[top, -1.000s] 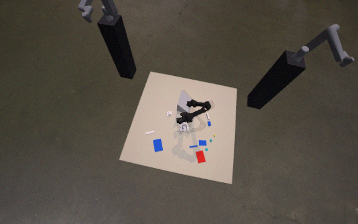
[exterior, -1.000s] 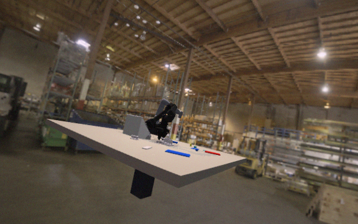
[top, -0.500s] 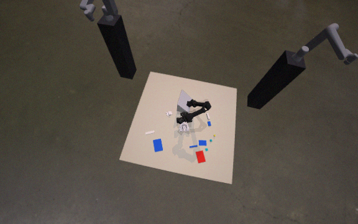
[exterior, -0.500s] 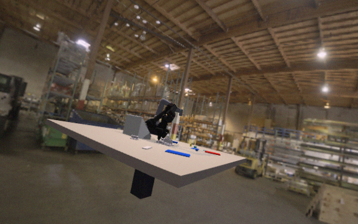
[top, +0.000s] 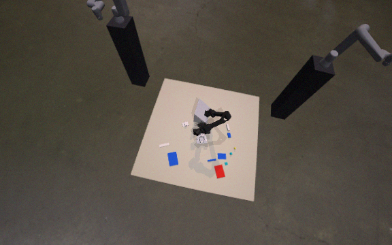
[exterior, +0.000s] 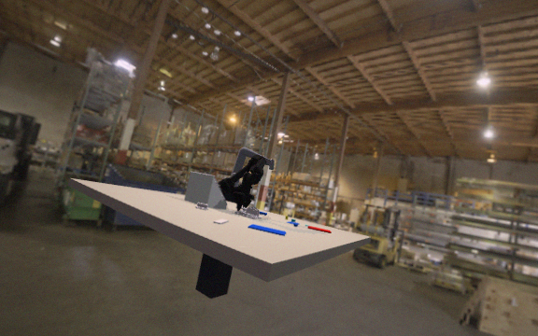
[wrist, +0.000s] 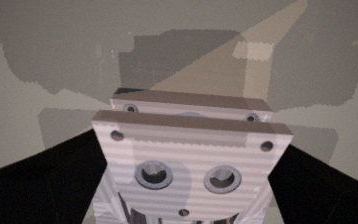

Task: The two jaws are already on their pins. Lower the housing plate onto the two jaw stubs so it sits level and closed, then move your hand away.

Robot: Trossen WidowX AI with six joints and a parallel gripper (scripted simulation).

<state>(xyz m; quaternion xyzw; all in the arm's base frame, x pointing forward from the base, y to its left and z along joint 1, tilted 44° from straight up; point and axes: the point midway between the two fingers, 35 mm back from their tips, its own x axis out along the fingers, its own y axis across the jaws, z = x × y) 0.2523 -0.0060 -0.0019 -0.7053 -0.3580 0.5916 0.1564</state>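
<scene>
The pale housing plate (wrist: 195,137), with two large ringed holes and smaller holes, spans the space between the black fingers in the wrist view. My gripper (wrist: 189,137) (top: 199,133) (exterior: 240,208) is shut on its two sides. The pale gripper assembly (top: 201,139) (exterior: 252,213) stands on the table just under the fingers. Its base plate (wrist: 200,103) shows behind the held plate, with two ringed corner holes. Some parts of the assembly show below the held plate's lower edge. The plate covers most of the jaws and both stubs, so I cannot tell whether it touches them.
A grey wedge block (top: 201,110) (exterior: 200,189) stands beside the arm. A small white part (top: 185,124) (exterior: 202,205) and a white bar (top: 164,145) (exterior: 220,221) lie to one side. A blue plate (top: 173,158) (exterior: 266,230) and a red plate (top: 220,171) (exterior: 319,230) lie farther off.
</scene>
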